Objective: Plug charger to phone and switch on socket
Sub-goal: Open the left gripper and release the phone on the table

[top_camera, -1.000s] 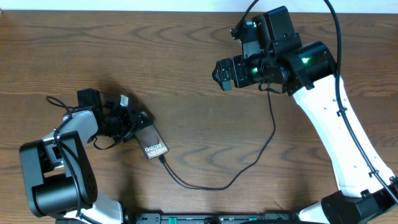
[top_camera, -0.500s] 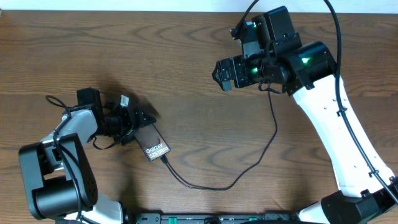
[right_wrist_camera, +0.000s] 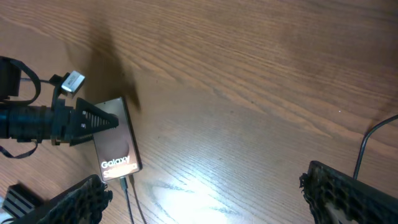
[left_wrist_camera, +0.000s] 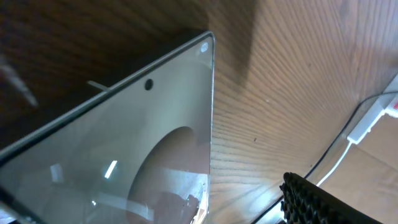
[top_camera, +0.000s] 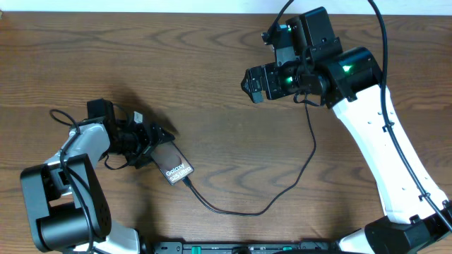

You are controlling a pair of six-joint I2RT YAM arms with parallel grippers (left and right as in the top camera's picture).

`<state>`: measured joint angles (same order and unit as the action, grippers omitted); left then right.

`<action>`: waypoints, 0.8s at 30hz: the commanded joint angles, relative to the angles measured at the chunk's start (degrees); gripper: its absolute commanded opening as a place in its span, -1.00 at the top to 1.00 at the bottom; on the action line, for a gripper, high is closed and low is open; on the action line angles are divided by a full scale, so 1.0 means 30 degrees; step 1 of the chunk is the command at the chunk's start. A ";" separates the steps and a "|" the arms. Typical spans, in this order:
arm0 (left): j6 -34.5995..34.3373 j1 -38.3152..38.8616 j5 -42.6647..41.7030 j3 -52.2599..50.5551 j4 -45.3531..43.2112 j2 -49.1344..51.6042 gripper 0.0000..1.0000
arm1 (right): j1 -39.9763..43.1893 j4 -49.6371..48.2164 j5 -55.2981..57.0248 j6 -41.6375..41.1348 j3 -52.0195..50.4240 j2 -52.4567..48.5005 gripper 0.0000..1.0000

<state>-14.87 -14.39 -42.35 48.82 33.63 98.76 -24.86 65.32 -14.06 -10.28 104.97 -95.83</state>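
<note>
The phone [top_camera: 176, 166] lies flat on the wooden table, "Galaxy" lettering up; its glossy face [left_wrist_camera: 124, 143] fills the lower left of the left wrist view. The charger cable [top_camera: 282, 190] runs from the phone's lower end in a loop toward the right arm; its connector tip [right_wrist_camera: 126, 182] meets the phone's [right_wrist_camera: 117, 142] bottom edge. My left gripper [top_camera: 158, 144] is open around the phone's upper end, one finger [left_wrist_camera: 314, 200] standing apart from the phone's edge. High over the table's far right, my right gripper [top_camera: 253, 85] is open and empty [right_wrist_camera: 205, 199]. A piece of the white socket [left_wrist_camera: 392, 104] shows at the frame's right edge.
A white cord with a small white block [left_wrist_camera: 359, 129] runs along the table toward the socket. Thick black arm cables [top_camera: 63, 116] loop beside the left arm. The table's far edge [top_camera: 141, 12] meets a pale wall. The right arm's white link [top_camera: 381, 155] crosses the right side.
The left gripper's jaws have spread apart at the phone's upper end and the arm has barely moved. Phone, cable and right arm stay put.
</note>
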 commanded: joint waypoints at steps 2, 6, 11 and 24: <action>-0.1137 -0.0051 0.6033 -0.0947 0.0284 0.1115 -0.73 | 0.0146 0.0029 0.0146 0.0022 0.0153 0.0029 -0.98; -0.1537 -0.0051 0.6455 -0.0947 0.0357 0.1115 -0.72 | 0.0146 0.0029 0.0146 0.0022 0.0153 0.0029 -0.99; -0.2324 -0.0051 0.7176 -0.0947 0.0430 0.1115 -0.72 | 0.0146 0.0036 0.0153 0.0022 0.0153 0.0029 -0.98; -0.3155 -0.0051 0.7708 -0.0947 0.0503 0.1078 -0.73 | 0.0146 0.0036 0.0153 0.0022 0.0153 0.0029 -0.99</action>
<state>-24.82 -14.13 -33.45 49.65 35.14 97.60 -24.86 65.34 -14.06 -10.28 104.97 -95.83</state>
